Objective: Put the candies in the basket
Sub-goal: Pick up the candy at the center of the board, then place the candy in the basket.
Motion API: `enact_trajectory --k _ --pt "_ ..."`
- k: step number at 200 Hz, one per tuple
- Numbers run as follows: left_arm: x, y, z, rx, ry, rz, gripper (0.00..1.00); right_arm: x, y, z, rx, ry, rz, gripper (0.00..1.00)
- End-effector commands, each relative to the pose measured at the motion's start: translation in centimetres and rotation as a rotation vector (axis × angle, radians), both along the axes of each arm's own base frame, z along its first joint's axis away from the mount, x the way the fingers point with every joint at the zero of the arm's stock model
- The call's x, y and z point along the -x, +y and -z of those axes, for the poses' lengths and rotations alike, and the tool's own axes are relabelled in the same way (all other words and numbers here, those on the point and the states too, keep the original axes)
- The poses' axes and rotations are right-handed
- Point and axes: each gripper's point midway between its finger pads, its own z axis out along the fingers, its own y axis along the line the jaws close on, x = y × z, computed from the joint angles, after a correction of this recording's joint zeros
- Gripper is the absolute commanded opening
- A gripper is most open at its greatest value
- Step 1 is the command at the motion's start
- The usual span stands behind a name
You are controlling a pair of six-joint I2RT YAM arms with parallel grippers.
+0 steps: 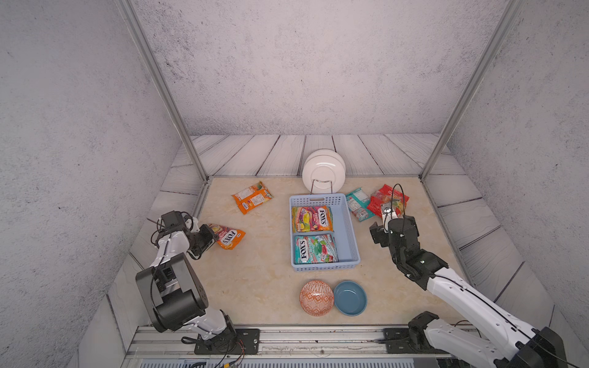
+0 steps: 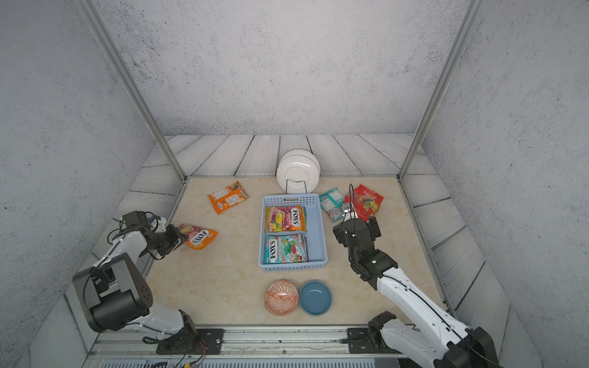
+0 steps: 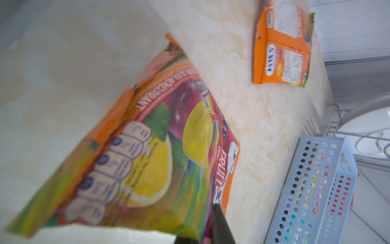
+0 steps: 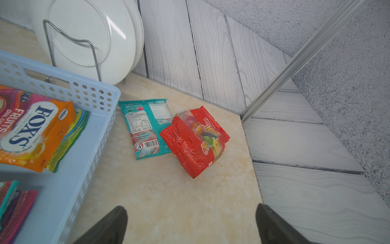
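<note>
Progress check: roughly halfway, I'd say. The basket [image 1: 345, 223] sits mid-bench [image 1: 261, 280] with a fruit FOX'S bag [image 1: 312, 219] in its far half and a teal FOX'S bag [image 1: 315, 249] in the near half. The right wrist view shows more bag edges peeking out under both, so probably small stacks, but I can't count them.

Four are left out on the bench. There's an orange FOX'S bag [image 1: 231, 237] by the left edge and a label-side-up orange bag [image 1: 252, 197] further back. A teal bag [image 1: 358, 204] and a red bag [image 1: 387, 199] lie touching just right of the basket's far corner.

The left tool [image 1: 213, 237] is pinched on the end of that orange FOX'S bag. The wrist view shows a finger [image 3: 219, 224] on it and the bag looks tipped up, so it's likely next in. The right tool [image 4: 190, 228] is spread wide, holding nothing, over bare bench short of the teal/red pair.
</note>
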Motion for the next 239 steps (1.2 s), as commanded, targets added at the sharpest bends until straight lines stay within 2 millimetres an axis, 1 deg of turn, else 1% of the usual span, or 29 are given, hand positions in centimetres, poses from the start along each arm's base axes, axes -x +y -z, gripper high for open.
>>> enact_trajectory --k 1,30,52,74,84,97,108,123,135,149,173,185,198,216,226,239 --pt "-0.7 -2.0 -3.9 -0.075 -0.109 0.163 0.00 0.2 -0.7 -0.9 -0.005 -0.040 0.024 0.99" --pt "-1.1 -4.5 -7.0 -0.239 -0.173 0.352 0.00 0.3 -0.3 -1.7 -0.030 -0.060 0.003 0.99" --pt "-1.0 -6.8 -9.7 -0.329 -0.249 0.482 0.00 0.4 -0.7 -1.1 -0.012 -0.047 0.019 0.99" --pt "-1.2 -8.8 -12.2 -0.458 -0.343 0.616 0.00 0.4 -0.4 -1.8 -0.032 -0.064 0.001 0.99" --pt "-1.2 -9.4 -13.4 -0.510 -0.372 0.660 0.00 0.4 -0.4 -1.7 -0.027 -0.065 0.000 0.99" --pt "-1.3 -10.3 -15.0 -0.540 -0.410 0.716 0.00 0.5 -0.7 -1.3 -0.017 -0.057 0.012 0.99" --pt "-1.2 -11.2 -16.3 -0.564 -0.451 0.778 0.00 0.5 -0.6 -1.4 -0.021 -0.056 0.013 0.99" --pt "-1.2 -12.2 -17.6 -0.619 -0.499 0.854 0.00 0.4 -0.4 -2.0 -0.033 -0.071 0.003 0.99" --pt "-1.0 -13.2 -18.4 -0.652 -0.533 0.919 0.00 0.4 -0.5 -1.7 -0.025 -0.069 0.006 0.99" --pt "-0.4 -14.6 -19.0 -0.684 -0.560 1.018 0.00 0.5 -0.8 -1.3 -0.016 -0.055 0.018 0.99" --pt "0.5 -16.8 -19.3 -0.762 -0.604 1.187 0.00 0.4 -0.5 -2.0 -0.030 -0.073 0.003 0.99" --pt "0.8 -17.7 -19.4 -0.806 -0.620 1.260 0.00 0.5 -0.8 -1.6 -0.016 -0.068 0.015 0.99" --pt "1.7 -19.0 -19.4 -0.844 -0.640 1.362 0.00 0.5 -0.8 -1.3 -0.010 -0.059 0.020 0.99" --pt "3.3 -20.9 -19.2 -0.884 -0.671 1.516 0.00 0.3 -0.5 -1.9 -0.024 -0.070 0.006 0.99" --pt "4.0 -21.8 -19.1 -0.924 -0.680 1.589 0.00 0.4 -0.6 -1.7 -0.018 -0.070 0.008 0.99" --pt "4.3 -23.0 -18.9 -0.993 -0.686 1.660 0.00 0.5 -1.0 -1.3 -0.005 -0.060 0.025 0.99"
